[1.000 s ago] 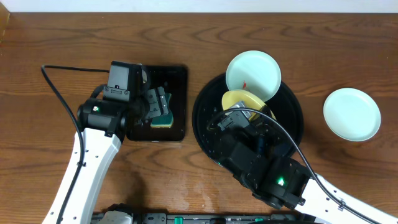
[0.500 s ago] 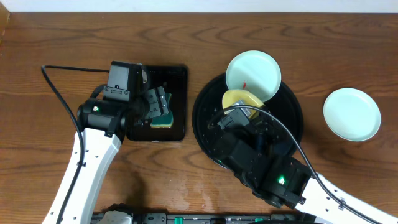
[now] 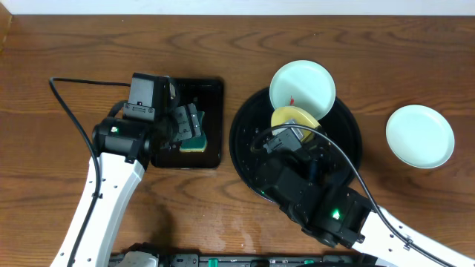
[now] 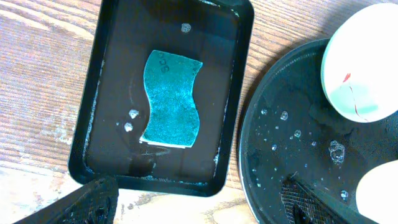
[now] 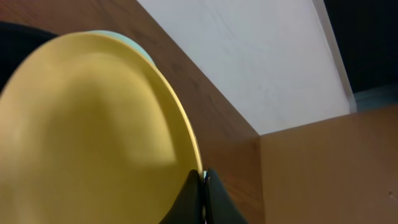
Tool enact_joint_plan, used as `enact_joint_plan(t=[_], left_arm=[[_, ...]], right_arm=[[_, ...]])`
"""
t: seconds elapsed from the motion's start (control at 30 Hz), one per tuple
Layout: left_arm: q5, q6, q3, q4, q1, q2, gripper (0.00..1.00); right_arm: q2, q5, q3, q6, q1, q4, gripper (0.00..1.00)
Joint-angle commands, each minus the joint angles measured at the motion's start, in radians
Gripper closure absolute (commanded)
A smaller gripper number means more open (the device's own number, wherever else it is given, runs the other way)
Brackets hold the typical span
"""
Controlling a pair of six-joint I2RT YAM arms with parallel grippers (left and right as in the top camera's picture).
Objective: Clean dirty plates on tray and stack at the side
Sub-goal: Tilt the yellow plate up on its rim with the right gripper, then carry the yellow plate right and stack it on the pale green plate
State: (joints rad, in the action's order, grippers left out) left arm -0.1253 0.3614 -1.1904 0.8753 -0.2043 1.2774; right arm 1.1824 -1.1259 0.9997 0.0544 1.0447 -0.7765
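Overhead: right gripper [image 5: 203,186] is clamping the yellow plate [image 3: 295,119] by its rim, tilted above the round tray [image 3: 237,144].
Its arm is covering the tray's near half; a smeared mint plate [image 3: 300,85] is lying across the far rim. Left gripper [image 3: 189,124] is hanging open, empty, over the sponge [image 4: 171,99]. Yellow plate is sitting slightly farther right than before.

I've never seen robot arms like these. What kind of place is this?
Probably a robot practice bench, set up for dishwashing: a wooden table, a sponge in a small tray, plates.
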Motion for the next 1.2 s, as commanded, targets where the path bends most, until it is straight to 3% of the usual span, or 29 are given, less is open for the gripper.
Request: enact_joint_plan(t=[0.0,0.1,0.3,0.5,0.67,0.9,1.17], left_arm=[[0.002,-0.01,-0.023,0.003,0.003,-0.004,0.16],[0.002,-0.01,-0.023,0.003,0.003,-0.004,0.16],[0.002,-0.01,-0.023,0.003,0.003,-0.004,0.16],[0.002,-0.01,-0.023,0.003,0.003,-0.004,0.16],[0.002,-0.01,-0.023,0.003,0.003,-0.004,0.16],[0.002,-0.01,-0.023,0.003,0.003,-0.004,0.16],[0.002,-0.01,-0.023,0.003,0.003,-0.004,0.16]], right_arm=[[-0.002,-0.032,0.019,-0.039,-0.014,-0.013,0.99],[-0.002,0.02,0.019,-0.112,-0.035,-0.01,0.99],[-0.002,0.373,0.019,-0.396,-0.216,-0.029,0.99],[-0.026,0.802,0.021,-0.431,-0.602,-0.025,0.99],[-0.03,1.149,0.021,-0.416,-1.048,-0.005,0.99],[0.079,1.172,0.021,-0.5,-1.501,0.13,0.99],[0.274,1.122,0.021,-0.532,-1.713,0.183,0.99]])
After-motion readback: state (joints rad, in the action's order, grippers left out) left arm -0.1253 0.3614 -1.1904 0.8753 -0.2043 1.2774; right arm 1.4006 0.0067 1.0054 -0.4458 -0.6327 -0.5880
